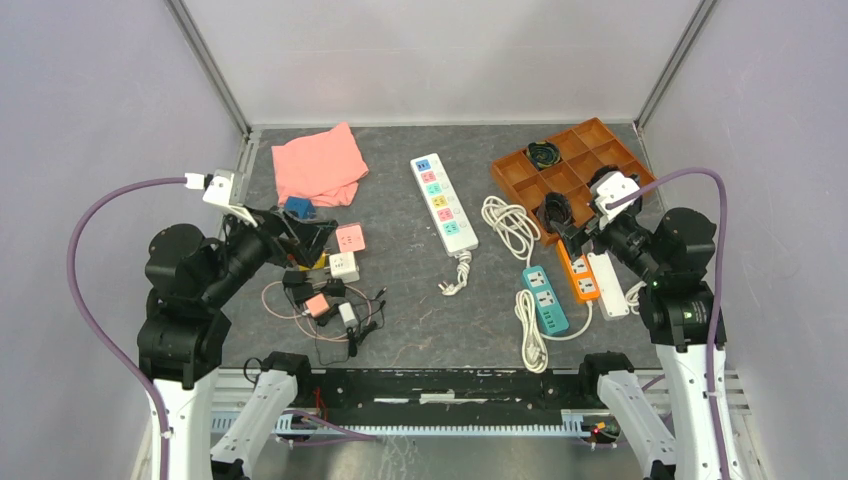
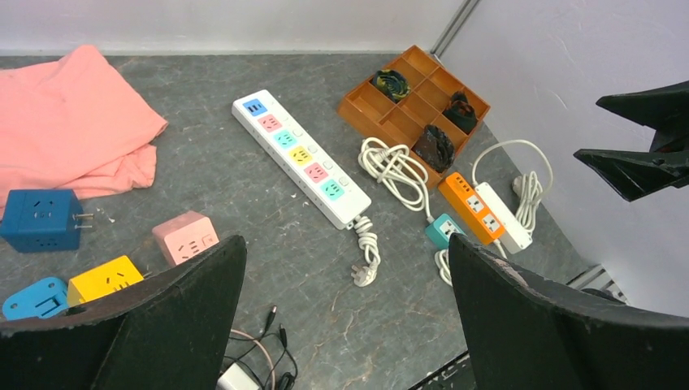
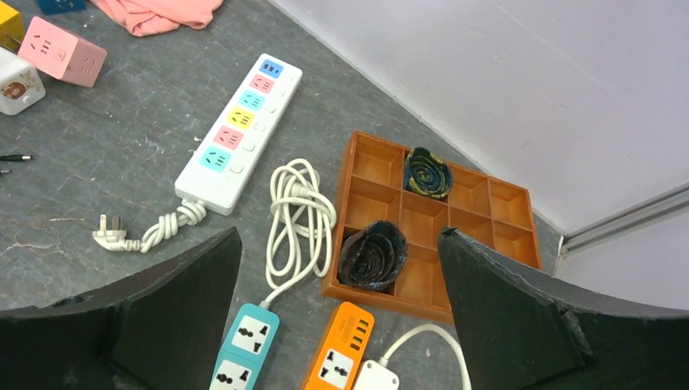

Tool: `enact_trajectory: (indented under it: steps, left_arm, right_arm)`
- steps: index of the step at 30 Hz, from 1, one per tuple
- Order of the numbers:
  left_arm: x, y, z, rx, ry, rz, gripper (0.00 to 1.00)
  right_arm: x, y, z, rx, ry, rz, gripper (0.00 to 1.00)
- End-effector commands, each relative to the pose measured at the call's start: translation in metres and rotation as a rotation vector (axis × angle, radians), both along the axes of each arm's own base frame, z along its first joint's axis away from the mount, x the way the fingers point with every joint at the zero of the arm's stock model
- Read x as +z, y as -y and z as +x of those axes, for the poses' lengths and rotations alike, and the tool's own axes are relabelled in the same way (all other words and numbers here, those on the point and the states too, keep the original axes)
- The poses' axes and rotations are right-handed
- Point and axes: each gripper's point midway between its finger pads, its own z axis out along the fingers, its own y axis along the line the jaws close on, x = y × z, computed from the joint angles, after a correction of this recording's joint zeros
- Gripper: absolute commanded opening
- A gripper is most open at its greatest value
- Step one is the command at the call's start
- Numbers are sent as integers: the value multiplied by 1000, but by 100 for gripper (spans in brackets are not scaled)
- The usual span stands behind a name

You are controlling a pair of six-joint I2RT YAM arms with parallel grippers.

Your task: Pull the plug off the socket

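Top external view, read with both wrist views. We see the power strip (image 1: 445, 202) lying flat at the middle of the table (image 1: 410, 275), between the two arms. Its long axis runs far to near and slants slightly to the right at the near end. Its white cord (image 1: 462, 266), knotted, leaves the near end and finishes in a cord plug (image 1: 450, 288) that lies loose on the table. We find no plug seated in any of the coloured outlet faces, in any of the three views.

The left gripper (image 1: 305, 235) hangs to the left of the strip, over a cluster of cube adapters (image 1: 345, 255). The right gripper (image 1: 568, 228) hangs to its right, by the near edge of the orange tray (image 1: 578, 142) and the far ends of the teal strip (image 1: 545, 298) and orange strip (image 1: 578, 275). Each gripper stands well apart from the power strip, and we judge neither clearly nearer.

In both wrist views the fingers are spread wide, holding nothing and touching nothing. We judge that a pull would run straight up off an outlet face while the other arm pins the strip down. Which plug is meant we cannot tell.
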Motion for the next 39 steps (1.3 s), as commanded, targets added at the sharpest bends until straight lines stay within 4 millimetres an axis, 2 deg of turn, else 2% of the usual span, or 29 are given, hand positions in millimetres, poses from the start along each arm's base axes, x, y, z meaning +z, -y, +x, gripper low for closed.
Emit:
enact_trajectory:
  steps: [1, 11, 39]
  left_arm:
    - [-5, -3, 1, 1, 15, 44, 100]
    - [-13, -1, 3, -10, 1, 44, 100]
    - [-16, 3, 5, -28, -11, 35, 100]
  right_arm:
    - [1, -1, 2, 7, 17, 13, 98]
    - [-8, -1, 1, 13, 0, 26, 98]
    - [-10, -4, -1, 37, -5, 30, 98]
